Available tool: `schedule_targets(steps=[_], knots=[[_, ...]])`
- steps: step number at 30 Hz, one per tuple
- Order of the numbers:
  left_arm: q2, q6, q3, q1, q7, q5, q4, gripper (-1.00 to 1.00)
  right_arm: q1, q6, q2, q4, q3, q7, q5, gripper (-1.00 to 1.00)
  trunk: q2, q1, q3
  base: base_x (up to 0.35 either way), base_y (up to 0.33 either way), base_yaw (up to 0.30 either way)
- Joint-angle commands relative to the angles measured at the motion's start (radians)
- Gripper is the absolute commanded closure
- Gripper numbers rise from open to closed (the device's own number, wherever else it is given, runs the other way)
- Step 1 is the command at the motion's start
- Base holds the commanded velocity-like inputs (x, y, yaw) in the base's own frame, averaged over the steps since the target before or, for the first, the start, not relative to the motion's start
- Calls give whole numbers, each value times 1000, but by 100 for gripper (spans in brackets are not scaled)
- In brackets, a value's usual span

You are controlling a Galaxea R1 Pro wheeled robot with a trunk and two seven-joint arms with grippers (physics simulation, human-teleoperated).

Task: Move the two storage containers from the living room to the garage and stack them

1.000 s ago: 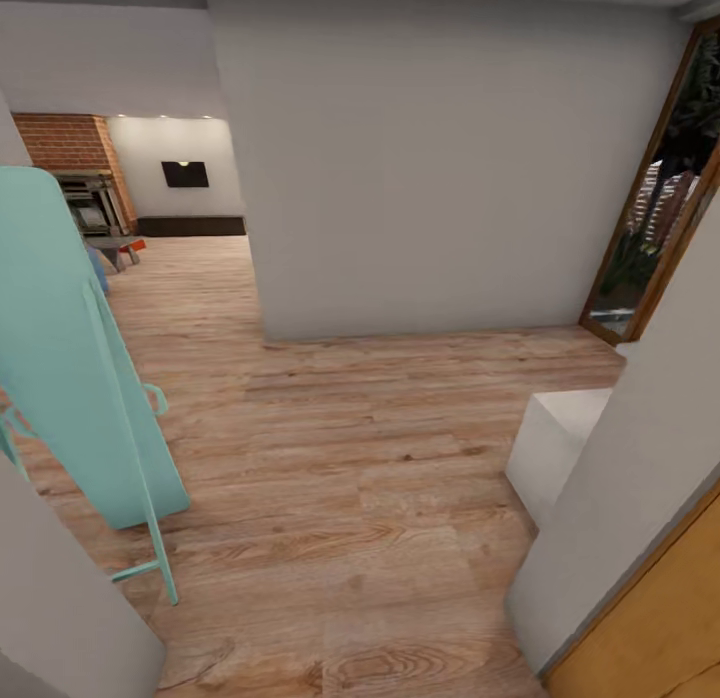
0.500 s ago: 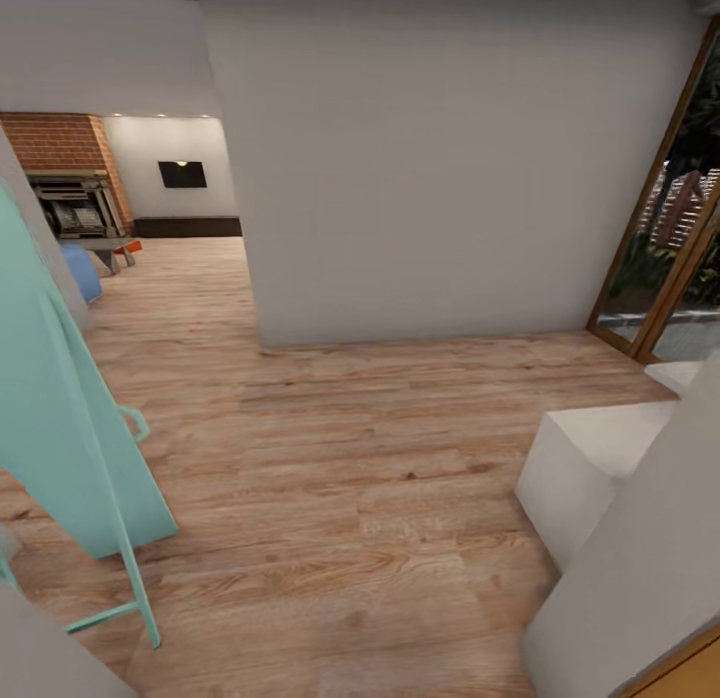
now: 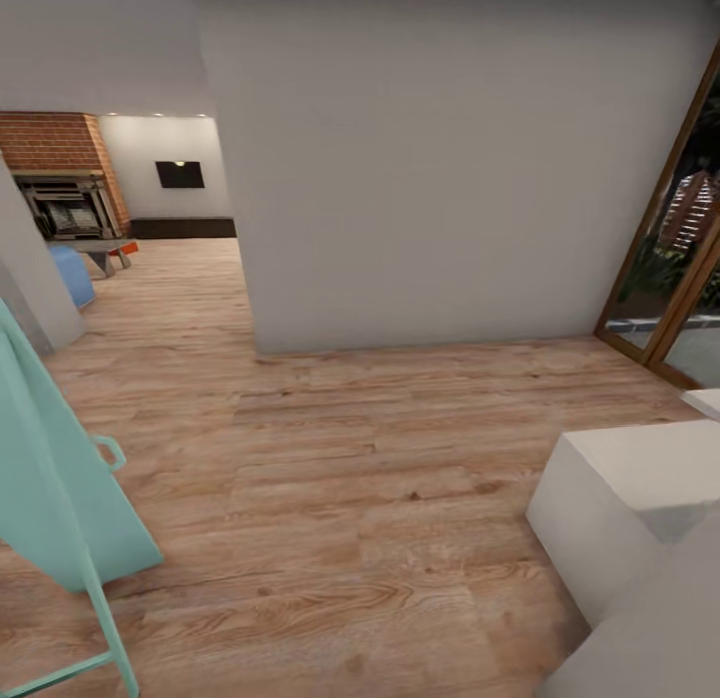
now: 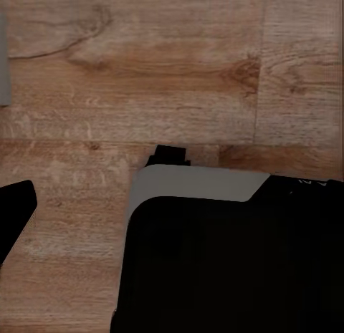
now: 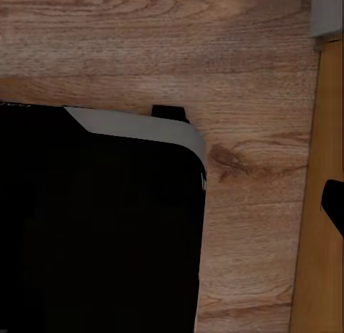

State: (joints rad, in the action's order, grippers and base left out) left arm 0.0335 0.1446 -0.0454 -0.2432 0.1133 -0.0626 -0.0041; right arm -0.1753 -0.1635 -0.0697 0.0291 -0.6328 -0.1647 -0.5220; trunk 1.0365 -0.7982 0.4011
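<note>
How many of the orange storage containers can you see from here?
1. A sliver of one orange-red container shows at the end of the low table by the brick fireplace, far through the opening. The other may be hidden behind the wall.

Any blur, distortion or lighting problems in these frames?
Head view: wide-angle warp, so the grey wall leans and the glass door frame tilts; the far living room is small but lit by ceiling spots, and it is dark outside the door. Left wrist view: soft wood-plank floor, the black body featureless. Right wrist view: same, black mass without detail.
</note>
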Motion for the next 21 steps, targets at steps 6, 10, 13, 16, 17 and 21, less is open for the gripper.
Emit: schedule_targets(steps=[6,10,13,16,17,21], knots=[[0,4,-4,-1,0,-6,1,-100,-1,-5,-1,3,-8,-1,-9,-100,1,-1,1,323,0,0],[0,4,-4,-1,0,-6,1,-100,-1,-6,-1,3,-9,0,-9,-100,1,-1,1,323,0,0],[0,4,-4,-1,0,-6,1,-100,-1,-5,-1,3,-9,0,-9,-100,1,-1,1,323,0,0],[0,4,-4,-1,-1,-6,1,-100,-1,-5,-1,3,-8,-1,-9,-100,1,-1,1,323,0,0],[0,4,-4,-1,0,-6,1,-100,-1,-5,-1,3,-9,-1,-9,-100,1,-1,1,323,0,0],[0,4,-4,-1,0,-6,1,-100,-1,-6,-1,3,-8,-1,-9,-100,1,-1,1,323,0,0]])
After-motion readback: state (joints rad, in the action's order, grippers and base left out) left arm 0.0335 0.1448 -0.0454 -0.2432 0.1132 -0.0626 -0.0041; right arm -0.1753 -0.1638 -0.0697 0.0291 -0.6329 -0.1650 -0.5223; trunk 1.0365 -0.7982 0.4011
